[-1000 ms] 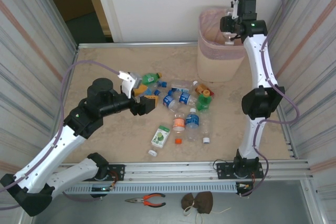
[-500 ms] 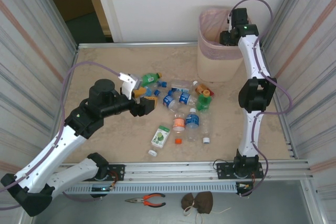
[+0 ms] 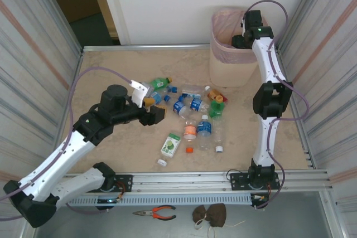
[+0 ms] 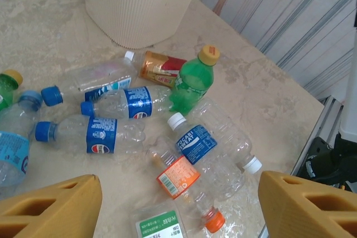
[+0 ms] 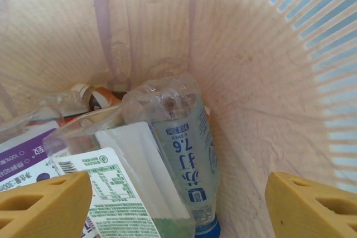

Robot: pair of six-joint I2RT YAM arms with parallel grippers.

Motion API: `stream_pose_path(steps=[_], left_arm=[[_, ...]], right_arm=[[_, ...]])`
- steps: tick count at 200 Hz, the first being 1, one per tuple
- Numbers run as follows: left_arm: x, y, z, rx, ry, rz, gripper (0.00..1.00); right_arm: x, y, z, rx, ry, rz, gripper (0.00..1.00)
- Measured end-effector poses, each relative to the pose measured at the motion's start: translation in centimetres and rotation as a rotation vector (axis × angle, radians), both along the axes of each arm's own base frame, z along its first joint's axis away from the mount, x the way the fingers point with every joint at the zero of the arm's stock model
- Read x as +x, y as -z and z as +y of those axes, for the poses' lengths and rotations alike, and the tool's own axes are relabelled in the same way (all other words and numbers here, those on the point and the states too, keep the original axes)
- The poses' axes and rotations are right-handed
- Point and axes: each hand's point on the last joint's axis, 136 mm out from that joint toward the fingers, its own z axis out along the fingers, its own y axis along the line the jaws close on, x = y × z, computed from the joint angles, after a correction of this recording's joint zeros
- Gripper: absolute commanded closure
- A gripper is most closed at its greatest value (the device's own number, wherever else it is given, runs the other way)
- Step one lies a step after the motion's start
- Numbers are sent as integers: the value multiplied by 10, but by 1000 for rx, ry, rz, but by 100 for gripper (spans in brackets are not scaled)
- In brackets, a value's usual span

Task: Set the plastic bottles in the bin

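Several plastic bottles (image 3: 189,104) lie in a loose pile mid-table. In the left wrist view I see a green bottle (image 4: 192,82), two blue-labelled ones (image 4: 120,102), a Pocari Sweat bottle (image 4: 215,146) and an orange-labelled bottle (image 4: 181,179). My left gripper (image 3: 149,104) hovers at the pile's left edge, open (image 4: 178,210), with nothing between its fingers. The bin (image 3: 228,65) stands at the back right. My right gripper (image 3: 245,34) hangs open (image 5: 178,207) in its mouth. Below it, against the pink-lined wall (image 5: 262,82), rests a clear blue-capped bottle (image 5: 187,154) among others.
Capped bottle necks and a flat green-labelled bottle (image 3: 170,144) lie near the pile's front. Striped curtain-like walls close in both sides. Pliers (image 3: 156,212) and a brown object (image 3: 210,214) sit on the ledge in front of the rail.
My right gripper has dropped down into the bin's mouth and its jaws have widened. My left gripper has shifted slightly down.
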Motion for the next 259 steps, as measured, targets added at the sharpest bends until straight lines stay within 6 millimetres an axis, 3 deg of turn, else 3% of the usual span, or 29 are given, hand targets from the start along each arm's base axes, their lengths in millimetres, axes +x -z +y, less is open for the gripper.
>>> stream_pose_path(steps=[21,57,96,136,183,259], left_arm=[[0,12,-1,29,-5,32,27],[-6,39,-6,96,-12,86,27],[-14,76,-5,185,-36,169,27],[-26,104,-12,302,-29,207,27],[-48,152,-16,520,13,274,23],[-76,201,-21,719,22,369,13]], right_arm=[[-4,-15,1,1,-2,-24,20],[-17,-61,10,7,-19,-105,20],[-42,-110,20,17,-43,-180,20],[-73,-149,27,67,-73,-242,20],[-122,-167,34,148,-94,-279,20],[-177,-185,36,227,-97,-366,19]])
